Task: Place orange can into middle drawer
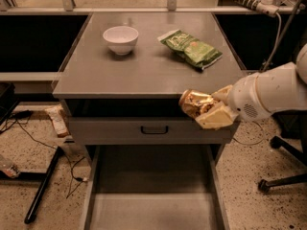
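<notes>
1. The orange can (195, 103) hangs in the air just off the near right edge of the worktop (144, 71), tilted, at about the height of the worktop.
2. The claw (212, 107) comes in from the right and is clamped on the can, one pale finger above it and one below. This likely keeps the can clear of the worktop edge before it is lowered.
3. The middle drawer (153, 181) is pulled out towards the near side with its floor bare, ready to receive the can.
4. The white bowl (121, 38) and green snack bag (191, 48) lie on the far part of the worktop, well apart from the can.
5. The fingers cover the can's right end. The drawer's near end and the arm are cut off. Whether the can is already over the drawer is hard to judge.
</notes>
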Action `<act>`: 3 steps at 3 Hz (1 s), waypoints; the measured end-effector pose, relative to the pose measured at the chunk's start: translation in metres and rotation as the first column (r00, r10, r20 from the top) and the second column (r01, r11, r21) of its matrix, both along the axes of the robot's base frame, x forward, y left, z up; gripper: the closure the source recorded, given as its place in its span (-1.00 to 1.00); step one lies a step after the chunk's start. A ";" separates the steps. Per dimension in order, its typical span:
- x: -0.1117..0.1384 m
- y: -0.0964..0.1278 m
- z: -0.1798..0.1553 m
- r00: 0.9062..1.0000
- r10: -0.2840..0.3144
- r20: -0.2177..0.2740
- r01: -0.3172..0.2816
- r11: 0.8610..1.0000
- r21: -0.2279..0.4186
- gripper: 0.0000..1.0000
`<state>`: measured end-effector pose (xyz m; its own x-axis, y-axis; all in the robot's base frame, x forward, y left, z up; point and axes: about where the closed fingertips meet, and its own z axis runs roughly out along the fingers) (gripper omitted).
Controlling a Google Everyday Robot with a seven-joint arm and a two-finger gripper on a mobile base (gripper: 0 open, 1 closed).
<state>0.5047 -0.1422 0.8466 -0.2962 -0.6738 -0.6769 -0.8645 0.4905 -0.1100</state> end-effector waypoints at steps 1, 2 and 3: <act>-0.002 0.000 -0.003 1.000 0.004 -0.004 -0.004 1.000 -0.003 1.00; 0.001 0.002 -0.001 1.000 0.015 0.009 -0.015 1.000 -0.020 1.00; 0.009 0.026 -0.048 0.998 0.064 -0.025 -0.065 0.998 -0.024 1.00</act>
<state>0.5134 -0.1161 0.7989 -0.2675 -0.7086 -0.6529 -0.8969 0.4307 -0.1000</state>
